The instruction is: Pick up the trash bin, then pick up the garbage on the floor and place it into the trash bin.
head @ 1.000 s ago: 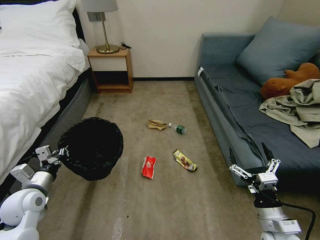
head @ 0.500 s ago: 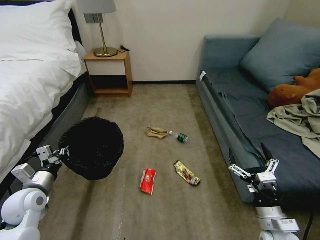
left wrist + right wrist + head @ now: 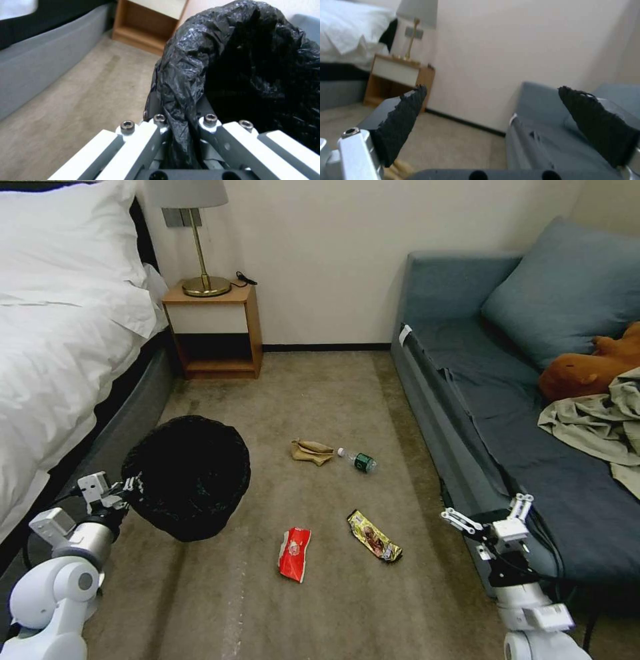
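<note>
1. The tan-brown short-pile carpet floor (image 3: 320, 393) runs between a white-sheeted bed (image 3: 60, 347) on the robot's left and a blue-grey sofa (image 3: 507, 400) on its right.
2. The round trash bin lined with a crinkled black plastic bag (image 3: 190, 477) hangs tilted above the carpet beside the bed, its mouth facing the camera.
3. The left gripper (image 3: 125, 490) is clamped on the bin's near rim; in the left wrist view a fold of the black liner (image 3: 181, 105) is squeezed between its fingers.
4. The right gripper (image 3: 490, 513) hovers by the sofa's front edge, its black-padded fingers (image 3: 403, 117) spread wide apart and holding nothing.
5. A crumpled tan paper bag (image 3: 311, 450) lies mid-floor, just beside a clear plastic bottle with a green label (image 3: 359, 461).
6. Nearer the robot lie a gold-brown snack wrapper (image 3: 374, 536) and a red snack wrapper (image 3: 295, 553), slightly apart.
</note>
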Tool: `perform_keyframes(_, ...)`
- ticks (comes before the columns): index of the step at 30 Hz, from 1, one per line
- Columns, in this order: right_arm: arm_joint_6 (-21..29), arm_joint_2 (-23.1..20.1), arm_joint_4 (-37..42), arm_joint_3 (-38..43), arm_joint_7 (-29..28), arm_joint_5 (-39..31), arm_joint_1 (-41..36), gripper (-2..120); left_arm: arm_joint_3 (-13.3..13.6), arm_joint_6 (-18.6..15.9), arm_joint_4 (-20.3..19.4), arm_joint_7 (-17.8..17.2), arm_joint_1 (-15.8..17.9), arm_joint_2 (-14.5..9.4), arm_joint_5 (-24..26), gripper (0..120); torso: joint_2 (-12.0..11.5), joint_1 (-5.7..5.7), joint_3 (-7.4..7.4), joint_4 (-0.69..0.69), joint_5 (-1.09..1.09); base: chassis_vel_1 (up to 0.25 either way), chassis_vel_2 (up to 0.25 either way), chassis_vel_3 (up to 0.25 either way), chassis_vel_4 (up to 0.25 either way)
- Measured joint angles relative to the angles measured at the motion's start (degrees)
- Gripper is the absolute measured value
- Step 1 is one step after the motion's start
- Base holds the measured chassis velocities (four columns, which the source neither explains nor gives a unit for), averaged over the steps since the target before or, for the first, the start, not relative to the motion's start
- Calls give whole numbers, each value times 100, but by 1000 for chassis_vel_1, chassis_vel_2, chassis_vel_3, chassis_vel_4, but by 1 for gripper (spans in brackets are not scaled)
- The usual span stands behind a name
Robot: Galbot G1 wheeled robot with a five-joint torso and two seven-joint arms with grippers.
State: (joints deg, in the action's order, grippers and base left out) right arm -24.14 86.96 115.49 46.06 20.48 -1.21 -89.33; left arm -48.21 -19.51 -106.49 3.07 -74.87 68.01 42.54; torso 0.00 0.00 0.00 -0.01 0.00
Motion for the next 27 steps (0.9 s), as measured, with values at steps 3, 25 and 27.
perform_keyframes(3,316,-415,-204,-171,-104,-73,182,100,124,11,2,-11,58,-22,-26,3,0,0,0,-1,2,0,0,0,0)
perform_keyframes(25,3312,-3863,-2210,-4852,-2210,-4367,3489,100,-247,76,-386,-69,-133,-26,251,3,0,1,1,2,5,0,0,0,0)
perform_keyframes(27,3657,-3854,-2795,-5514,-2253,-4888,4151,100,-389,61,-400,-44,-187,-90,354,3,-1,1,1,1,0,0,0,0,0)
